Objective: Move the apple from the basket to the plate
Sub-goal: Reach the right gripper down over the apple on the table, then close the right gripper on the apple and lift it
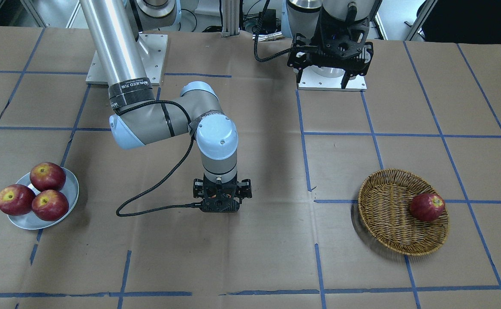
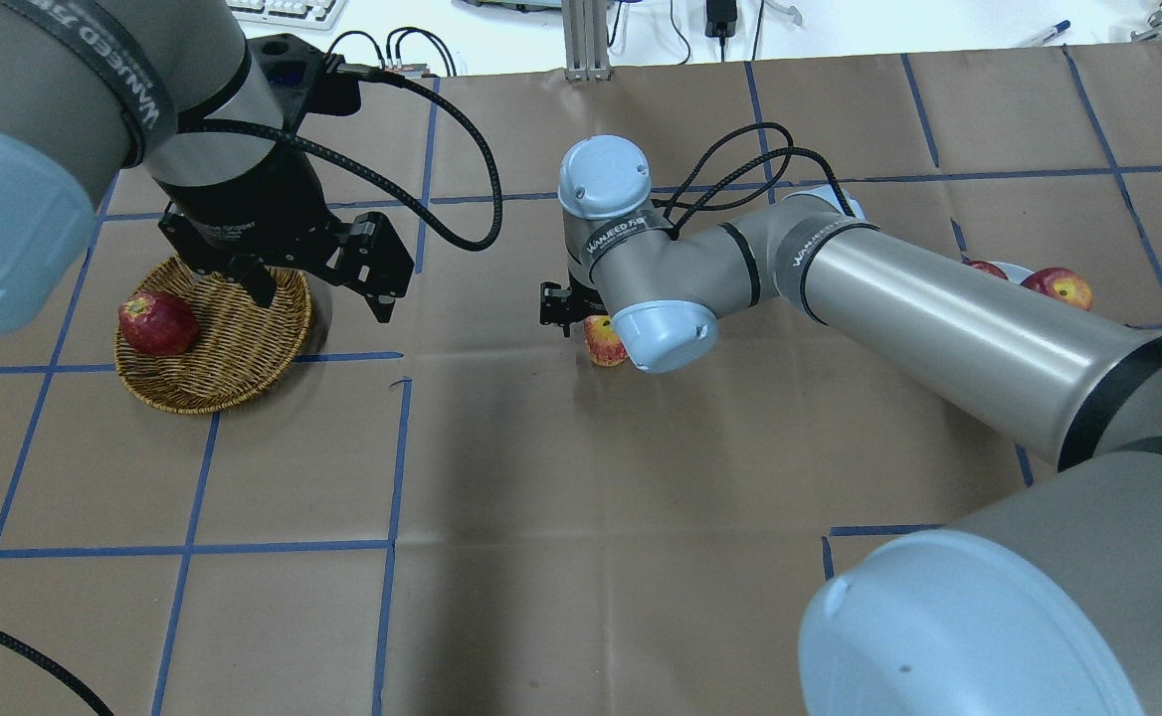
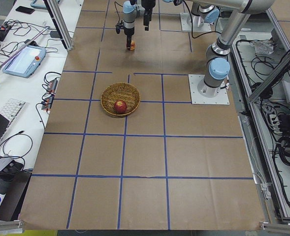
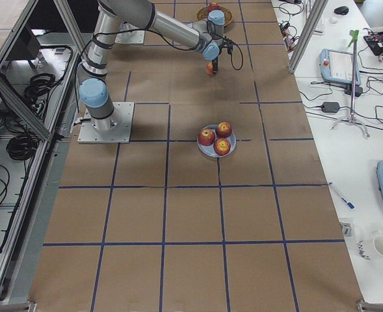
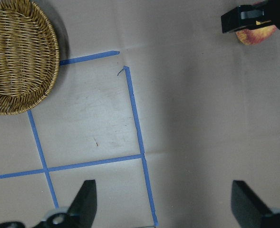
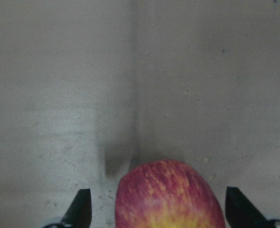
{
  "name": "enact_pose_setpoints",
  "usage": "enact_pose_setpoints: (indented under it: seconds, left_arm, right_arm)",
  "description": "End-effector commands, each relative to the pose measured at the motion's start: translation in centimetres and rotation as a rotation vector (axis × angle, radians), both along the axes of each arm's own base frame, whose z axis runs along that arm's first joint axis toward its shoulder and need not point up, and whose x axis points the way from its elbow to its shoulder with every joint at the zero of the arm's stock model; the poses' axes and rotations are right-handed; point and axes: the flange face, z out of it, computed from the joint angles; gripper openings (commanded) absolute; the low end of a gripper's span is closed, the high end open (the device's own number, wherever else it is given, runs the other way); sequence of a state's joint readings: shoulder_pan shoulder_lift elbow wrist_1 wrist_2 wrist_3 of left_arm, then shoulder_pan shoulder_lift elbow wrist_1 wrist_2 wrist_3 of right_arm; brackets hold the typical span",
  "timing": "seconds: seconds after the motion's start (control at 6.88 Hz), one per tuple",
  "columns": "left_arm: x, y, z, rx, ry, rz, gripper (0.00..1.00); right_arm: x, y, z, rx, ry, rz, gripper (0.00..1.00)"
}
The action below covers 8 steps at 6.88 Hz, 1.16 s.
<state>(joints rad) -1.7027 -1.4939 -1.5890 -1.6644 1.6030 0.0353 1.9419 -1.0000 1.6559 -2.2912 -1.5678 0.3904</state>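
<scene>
The pale red apple (image 2: 604,341) with a yellow blush lies on the brown paper at the table's middle. It also shows in the right wrist view (image 6: 168,194) and the left wrist view (image 5: 256,34). My right gripper (image 2: 581,320) points straight down over it, open, with a finger on each side and a gap on one side. The wicker basket (image 2: 233,358) holds one darker red apple (image 2: 156,323). My left gripper (image 2: 322,298) hangs open and empty high over bare paper near its own base. The grey-white plate (image 1: 72,189) carries three red apples.
The plate's apples (image 1: 44,191) fill most of it. The right arm's elbow and forearm (image 2: 840,288) stretch across the table between the middle and the plate. Blue tape lines grid the brown paper. Both arm bases (image 1: 332,81) stand at the robot's side of the table.
</scene>
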Motion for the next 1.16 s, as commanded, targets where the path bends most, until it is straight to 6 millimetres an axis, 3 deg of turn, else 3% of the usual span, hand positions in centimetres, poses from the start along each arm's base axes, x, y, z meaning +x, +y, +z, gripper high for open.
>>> enact_pose_setpoints:
  seconds: [0.0, 0.44, 0.58, 0.73, 1.02]
  left_arm:
    - [0.0, 0.0, 0.0, 0.0, 0.0, 0.0, 0.99]
    - [0.1, 0.0, 0.0, 0.0, 0.0, 0.002, 0.99]
    - [0.1, 0.0, 0.1, -0.001, 0.0, 0.002, 0.99]
    - [0.1, 0.0, 0.0, 0.0, 0.0, 0.002, 0.99]
    - [0.1, 0.0, 0.0, 0.0, 0.0, 0.002, 0.99]
  right_arm:
    - [-0.4, -0.1, -0.2, 0.004, 0.002, -0.001, 0.67]
    - [-1.0, -0.8, 2.6, -0.037, -0.014, -0.011, 0.62]
    - [-2.8, -1.1, 4.6, -0.047, -0.017, -0.033, 0.62]
    - [-6.3, -1.8, 7.3, -0.029, -0.005, -0.025, 0.62]
    - [-18.1, -2.6, 13.8, 0.008, 0.022, 0.025, 0.62]
